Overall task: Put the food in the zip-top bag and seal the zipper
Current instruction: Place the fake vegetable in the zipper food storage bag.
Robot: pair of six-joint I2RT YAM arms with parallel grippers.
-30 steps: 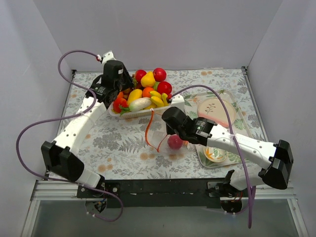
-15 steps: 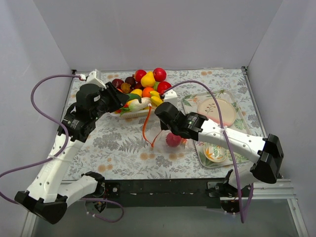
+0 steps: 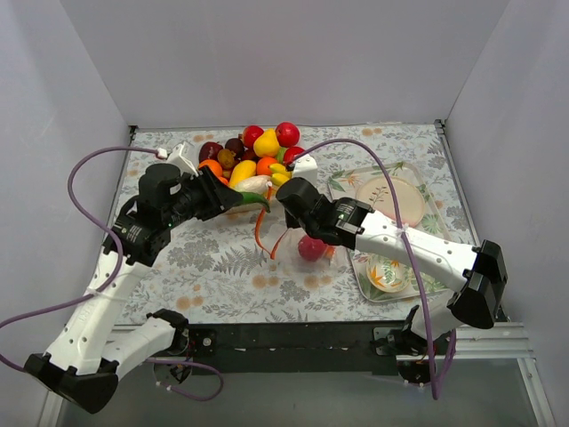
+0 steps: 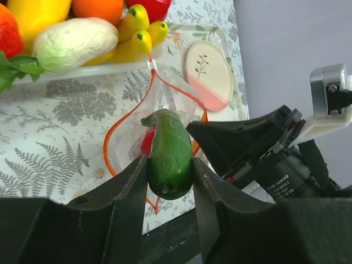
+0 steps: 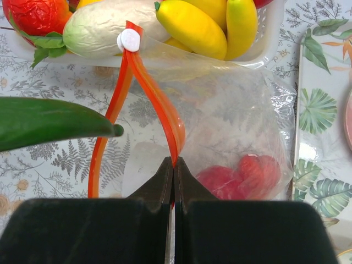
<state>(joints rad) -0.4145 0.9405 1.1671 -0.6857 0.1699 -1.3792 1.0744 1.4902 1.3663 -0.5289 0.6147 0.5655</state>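
My left gripper [image 4: 169,175] [image 3: 238,197] is shut on a green toy vegetable [image 4: 169,157] and holds it above the open mouth of the clear zip-top bag [image 5: 242,115]. The green piece's tip also shows in the right wrist view [image 5: 49,124]. My right gripper [image 5: 173,168] [image 3: 286,203] is shut on the bag's red-orange zipper strip [image 5: 159,102] and holds the mouth open. A red toy fruit [image 5: 242,173] [image 3: 312,250] lies inside the bag. More toy food [image 3: 258,156] is piled in the white basket [image 3: 316,175].
A tray [image 3: 428,196] at the right holds a pink-and-cream plate [image 3: 391,199] and a small bowl [image 3: 388,275]. The white basket of fruit stands just behind the bag. Purple cables loop at the left and over the right arm. Walls close in on three sides.
My left gripper has carried the green vegetable from the basket back towards me to the bag's mouth. My right gripper has kept hold of the zipper strip and shifted slightly left.
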